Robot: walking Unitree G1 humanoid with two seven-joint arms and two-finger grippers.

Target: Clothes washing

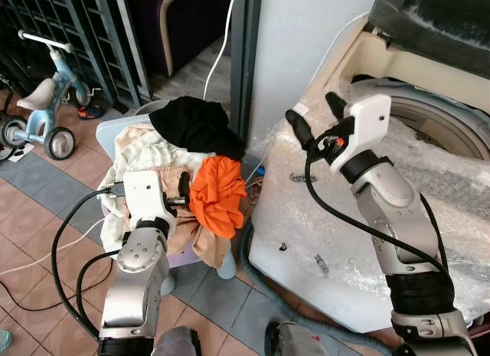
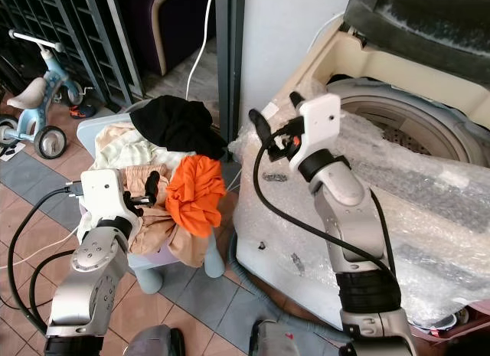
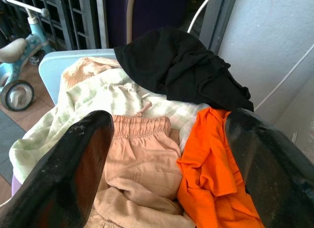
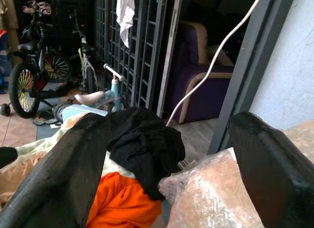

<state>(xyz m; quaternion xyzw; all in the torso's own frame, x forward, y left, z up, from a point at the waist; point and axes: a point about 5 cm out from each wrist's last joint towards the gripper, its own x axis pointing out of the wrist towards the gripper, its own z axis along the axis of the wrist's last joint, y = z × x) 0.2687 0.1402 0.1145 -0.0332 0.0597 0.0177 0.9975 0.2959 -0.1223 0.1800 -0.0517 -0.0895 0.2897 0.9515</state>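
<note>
Orange crumpled cotton shirt [image 1: 220, 194] lies on the heaped pale-blue plastic child's chair [image 3: 59, 66], just ahead of the open, empty left claw [image 1: 184, 189], the nearer arm. Right claw [image 1: 314, 115], also spread empty, hovers above the bubble-wrapped white washing machine [image 1: 429, 180].

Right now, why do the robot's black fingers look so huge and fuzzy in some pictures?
In the left wrist view the fingers sit right beside the lens, so they blur while the orange shirt stays sharp; same in the right wrist view. The eye views are crisp.

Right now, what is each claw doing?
Left claw: open, empty, over the laundry pile.
Right claw: open, empty, raised beside the washing machine.
</note>
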